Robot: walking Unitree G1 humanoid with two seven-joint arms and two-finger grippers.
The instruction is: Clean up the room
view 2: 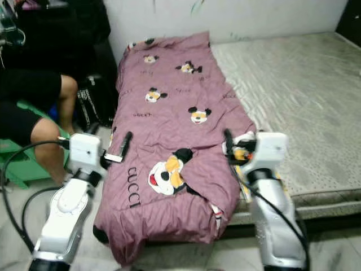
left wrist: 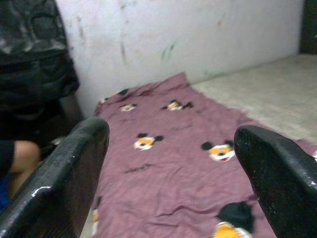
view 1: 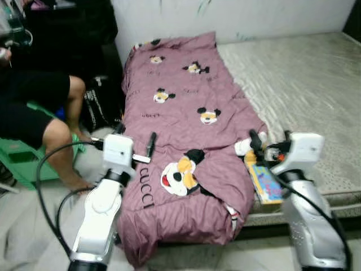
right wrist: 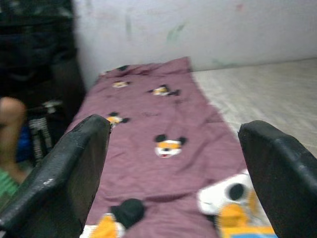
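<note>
A mauve blanket (view 1: 186, 113) printed with cartoon mice and the word GUCCI lies along the left side of a grey mattress (view 1: 299, 84), its front end hanging over the bed's edge. My left gripper (view 1: 135, 137) is open above the blanket's left edge, holding nothing. My right gripper (view 1: 271, 137) is open at the blanket's right edge. Just beside it are a white and orange plush toy (view 1: 243, 145) and a colourful book (view 1: 265, 183), which lies on the mattress corner. The blanket (left wrist: 168, 163) stretches ahead between the left fingers, and the plush toy (right wrist: 230, 196) appears between the right fingers.
A person (view 1: 34, 107) sits on a green stool (view 1: 22, 158) at the left, bare legs close to the bed. A black bag (view 1: 101, 104) leans between the person and the bed. A white wall (view 1: 237, 17) runs behind the mattress.
</note>
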